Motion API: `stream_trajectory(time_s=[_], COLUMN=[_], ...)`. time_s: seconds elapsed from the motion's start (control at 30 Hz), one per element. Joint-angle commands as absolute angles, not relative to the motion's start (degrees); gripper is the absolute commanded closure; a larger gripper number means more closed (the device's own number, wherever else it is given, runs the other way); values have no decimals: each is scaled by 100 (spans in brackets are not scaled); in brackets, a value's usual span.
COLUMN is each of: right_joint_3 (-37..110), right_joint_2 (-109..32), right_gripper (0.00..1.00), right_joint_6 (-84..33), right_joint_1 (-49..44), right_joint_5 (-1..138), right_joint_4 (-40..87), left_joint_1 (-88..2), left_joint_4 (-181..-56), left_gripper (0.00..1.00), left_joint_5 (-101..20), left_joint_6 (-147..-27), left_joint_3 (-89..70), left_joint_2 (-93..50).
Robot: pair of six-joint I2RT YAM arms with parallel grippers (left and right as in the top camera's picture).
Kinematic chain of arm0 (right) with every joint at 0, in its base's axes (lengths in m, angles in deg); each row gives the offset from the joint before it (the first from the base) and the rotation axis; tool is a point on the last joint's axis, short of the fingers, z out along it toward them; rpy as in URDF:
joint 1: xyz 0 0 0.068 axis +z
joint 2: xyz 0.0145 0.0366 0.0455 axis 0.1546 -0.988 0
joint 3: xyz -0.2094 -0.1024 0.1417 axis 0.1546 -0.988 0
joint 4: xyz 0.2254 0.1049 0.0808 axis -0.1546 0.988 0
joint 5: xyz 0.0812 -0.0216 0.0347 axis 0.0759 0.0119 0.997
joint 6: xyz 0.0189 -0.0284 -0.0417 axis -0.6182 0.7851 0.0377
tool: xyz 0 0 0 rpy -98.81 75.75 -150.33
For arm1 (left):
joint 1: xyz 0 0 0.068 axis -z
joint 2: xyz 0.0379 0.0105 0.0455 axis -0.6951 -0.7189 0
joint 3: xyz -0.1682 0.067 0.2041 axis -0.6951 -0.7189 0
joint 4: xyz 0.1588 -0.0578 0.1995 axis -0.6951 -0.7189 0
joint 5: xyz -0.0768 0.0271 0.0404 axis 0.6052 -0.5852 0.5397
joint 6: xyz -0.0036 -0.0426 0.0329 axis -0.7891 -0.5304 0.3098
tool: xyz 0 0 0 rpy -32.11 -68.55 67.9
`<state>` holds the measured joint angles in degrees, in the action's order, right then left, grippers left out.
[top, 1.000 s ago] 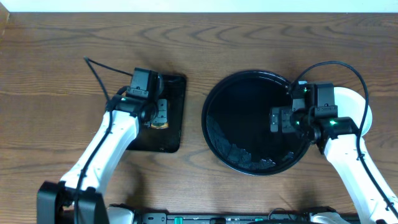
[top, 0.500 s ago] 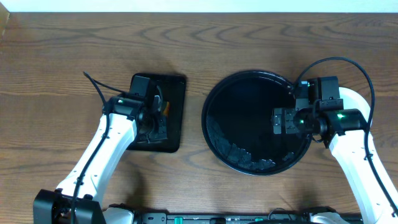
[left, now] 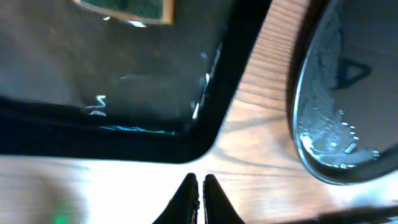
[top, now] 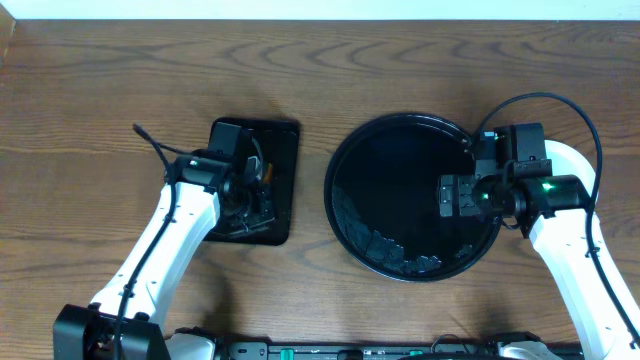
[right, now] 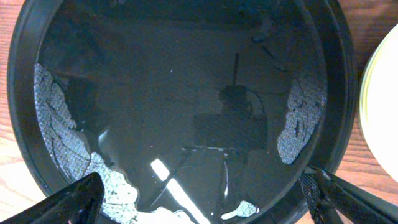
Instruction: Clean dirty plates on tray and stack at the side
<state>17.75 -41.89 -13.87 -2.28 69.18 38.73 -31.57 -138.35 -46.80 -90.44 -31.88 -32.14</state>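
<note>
Glazed ceramic by the look of them, the plates (right: 384, 106) show only as a pale curved rim just beyond the right gripper (right: 200, 185), outside the finger at the right of the wrist view. They sit off the round black tray (right: 186, 74), on the wooden table (top: 100, 80). The arm hides most of the stack from overhead, so I cannot tell how many there are.

I judge them stiff, light enough for one arm, brittle if knocked, and probably slick if damp. The rim is the place to pinch, one finger under the lip and one on top, never the flat centre.

The right jaws are spread wide and hold nothing. Directly beneath them is the tray's floor, which bears no plate, only wet-looking patches.

The left gripper (left: 200, 193) has its jaws pressed together on nothing. Its tips hang over the floor just inside the near edge of the small rectangular tray (left: 93, 81). The sponge (left: 124, 5) lies well ahead of them.
</note>
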Motion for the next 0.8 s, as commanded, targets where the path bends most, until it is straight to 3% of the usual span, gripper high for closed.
stream_trajectory(time_s=[0.0, 0.77], right_joint_3=[1858, 1858], right_joint_2=[-4130, -4130], right_gripper=[1, 1], right_joint_6=[-1378, -1380], right_joint_1=[-226, -226], right_joint_5=[6944, 6944], right_joint_4=[3901, 3929], left_joint_1=[-3187, -3187], left_joint_4=[-13905, -13999], left_gripper=[93, 93], left_joint_5=[-4331, -4208], left_joint_6=[-9549, -9813], left_joint_3=[-3087, -3087], left_joint_2=[-3155, -3155])
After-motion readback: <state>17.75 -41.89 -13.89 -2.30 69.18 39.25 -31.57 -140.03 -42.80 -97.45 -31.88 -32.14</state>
